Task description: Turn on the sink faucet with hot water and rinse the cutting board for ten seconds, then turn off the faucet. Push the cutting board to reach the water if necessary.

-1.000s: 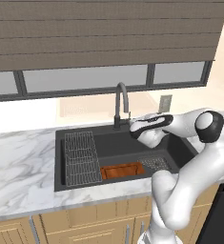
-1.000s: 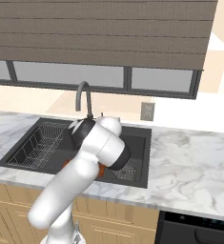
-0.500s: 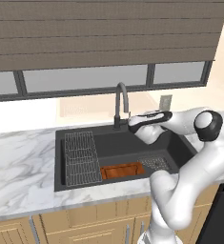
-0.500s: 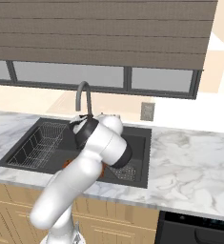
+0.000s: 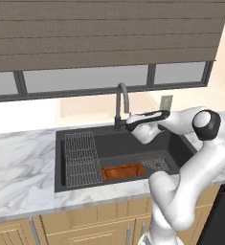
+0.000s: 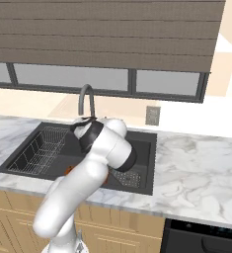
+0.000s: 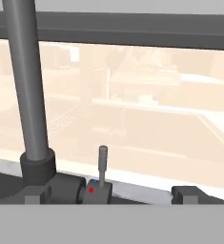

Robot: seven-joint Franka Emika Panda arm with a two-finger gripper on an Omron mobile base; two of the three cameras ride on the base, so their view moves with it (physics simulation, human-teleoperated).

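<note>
The sink faucet (image 5: 122, 102) rises dark and arched behind the black sink (image 5: 60, 160); no water runs from it. My gripper (image 5: 129, 125) is open and sits right at the faucet's base. In the hand view the small lever (image 7: 102, 164) stands upright on the base, with a red dot under it, between my fingertips (image 7: 187, 194) and untouched; the faucet stem (image 7: 28, 86) is at the left. The reddish-brown cutting board (image 5: 122, 171) lies flat on the sink floor at the front, well below the gripper. An orange edge of the cutting board (image 6: 68, 170) peeks past my arm.
A grey wire rack (image 5: 79, 158) fills the sink's left part, and a dark perforated drain plate (image 5: 155, 164) lies right of the board. White marble counter (image 5: 18, 162) surrounds the basin. A window with a lowered blind (image 5: 104, 43) is behind the faucet.
The open gripper has slid left, closer to the faucet's base. The board and the rest of the scene have not moved.
</note>
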